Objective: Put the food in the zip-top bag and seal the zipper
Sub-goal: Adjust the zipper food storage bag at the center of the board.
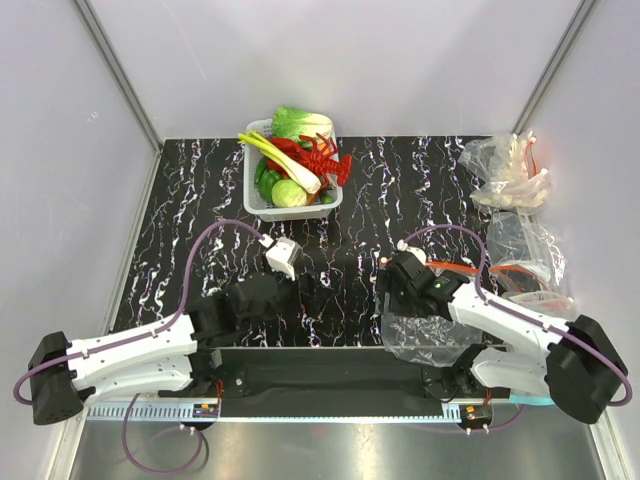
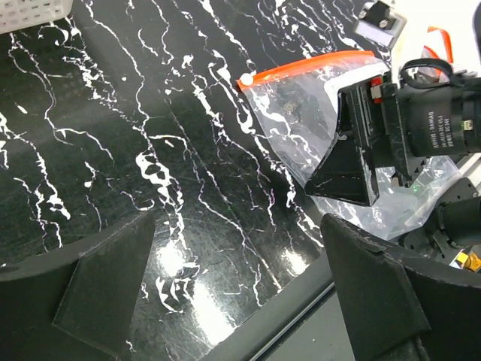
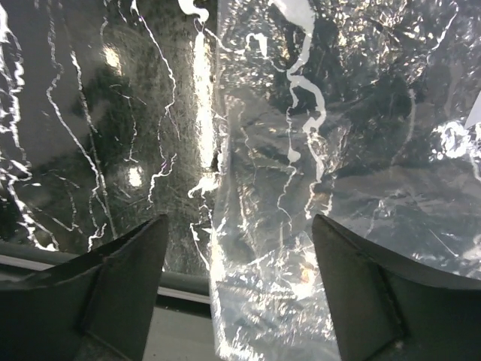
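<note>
The zip-top bag (image 1: 432,338) lies flat at the table's front right. Its red-orange zipper (image 2: 308,66) runs along the far edge. My right gripper (image 1: 397,298) hovers low over the bag's left side, open, with the clear plastic (image 3: 316,188) and its left edge between the spread fingers (image 3: 128,271). My left gripper (image 1: 300,285) is open over bare black marble (image 2: 225,195) near the front edge, to the left of the bag. The red lobster (image 1: 326,160) and the pale cabbage (image 1: 289,193) sit in the white basket (image 1: 256,205) at the back.
The basket also holds a leek (image 1: 285,160) and leafy greens (image 1: 300,123). A crumpled plastic heap (image 1: 508,175) and more clear bags (image 1: 525,245) lie along the right side. The table's front edge (image 2: 301,308) is close under both grippers.
</note>
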Controlling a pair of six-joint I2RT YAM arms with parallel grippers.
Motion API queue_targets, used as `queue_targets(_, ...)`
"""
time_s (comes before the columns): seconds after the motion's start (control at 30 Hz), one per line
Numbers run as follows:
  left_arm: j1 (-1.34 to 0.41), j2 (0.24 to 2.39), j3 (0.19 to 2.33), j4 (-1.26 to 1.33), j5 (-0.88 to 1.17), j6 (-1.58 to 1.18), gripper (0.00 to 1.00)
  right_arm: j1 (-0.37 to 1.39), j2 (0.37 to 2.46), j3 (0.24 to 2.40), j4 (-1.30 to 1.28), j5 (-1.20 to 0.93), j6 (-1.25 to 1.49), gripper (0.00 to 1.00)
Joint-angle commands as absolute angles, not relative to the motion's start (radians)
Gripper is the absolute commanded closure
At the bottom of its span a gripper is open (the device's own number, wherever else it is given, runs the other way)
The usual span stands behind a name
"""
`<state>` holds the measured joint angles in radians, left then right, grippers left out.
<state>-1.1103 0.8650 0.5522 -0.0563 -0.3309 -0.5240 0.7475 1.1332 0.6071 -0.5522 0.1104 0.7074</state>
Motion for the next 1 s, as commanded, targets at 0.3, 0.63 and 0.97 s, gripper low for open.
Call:
queue_targets(0.3,-1.103,0.818,0.508,-0.032,-0.365,-0.483,0.01,0.934,1.394,0.748,-0.627,0.329,0.753,0.69)
queue_targets(0.63,-1.092,0.77,0.495,-0.08,-0.4,-0.488,0.01,1.195,1.428,0.904,-0.445,0.244,0.254,0.92)
queue_targets(0.97,-1.036,0.867,0.509,-0.097,-0.379,-0.511,0.01,1.212,1.169,0.789,-0.462,0.291,0.44,0.21)
